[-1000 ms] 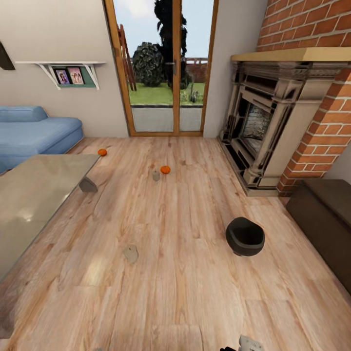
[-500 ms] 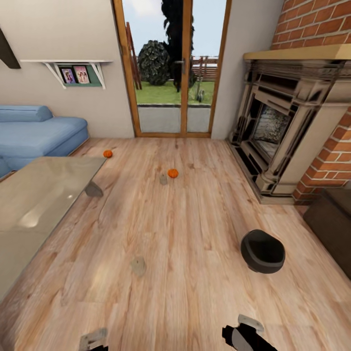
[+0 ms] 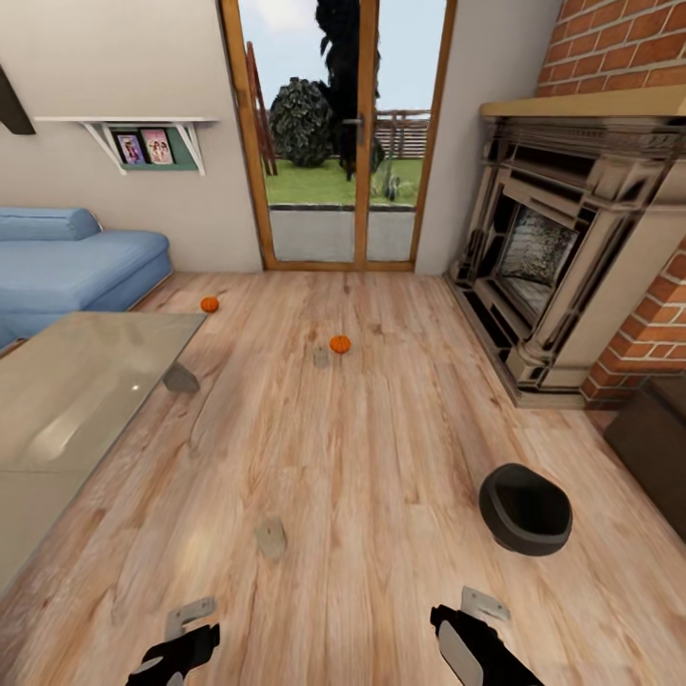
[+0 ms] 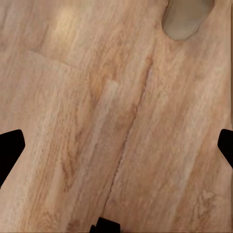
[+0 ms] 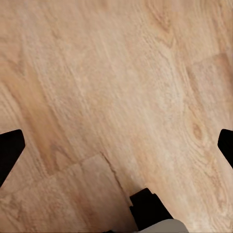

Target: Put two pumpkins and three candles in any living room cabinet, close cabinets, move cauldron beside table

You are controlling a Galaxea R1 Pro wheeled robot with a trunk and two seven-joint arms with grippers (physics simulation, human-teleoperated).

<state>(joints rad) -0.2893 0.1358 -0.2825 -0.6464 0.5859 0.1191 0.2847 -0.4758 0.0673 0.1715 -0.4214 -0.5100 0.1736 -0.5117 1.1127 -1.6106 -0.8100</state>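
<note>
1. The nearest candle (image 3: 271, 536) lies on the wood floor (image 3: 381, 457) in the lower left-centre of the head view, just ahead of the left end effector (image 3: 176, 653) at the bottom edge. It sits a little toward the frame's centre from that end effector, which is clearly nearer to it than the right end effector (image 3: 472, 643) at the lower right.
2. The candle looks tipped or squat, and its long axis cannot be told at this size. In the left wrist view it shows as a grey-beige stub (image 4: 184, 17) at the upper right edge.
3. Both end effectors stand released: in each wrist view the dark fingertips (image 4: 9, 145) (image 5: 9, 148) sit at opposite edges of the frame with bare planks between them, grasping nothing.
4. The cauldron (image 3: 525, 508), black and round, rests on the floor at the right, ahead of the right end effector and well apart from the candle. It should not block a left-arm reach.
5. Farther off, mid-frame, one pumpkin (image 3: 339, 344) sits just beside a second candle (image 3: 321, 356). Another pumpkin (image 3: 209, 304) lies at upper left near the corner of the glass tabletop (image 3: 86, 400).
6. A dark-brown cabinet (image 3: 657, 448) shows at the right edge beside the brick fireplace (image 3: 562, 257). Whether its drawers are shut cannot be told.
7. A blue sofa (image 3: 67, 267) lines the left wall, and glazed doors (image 3: 333, 133) fill the top centre.
</note>
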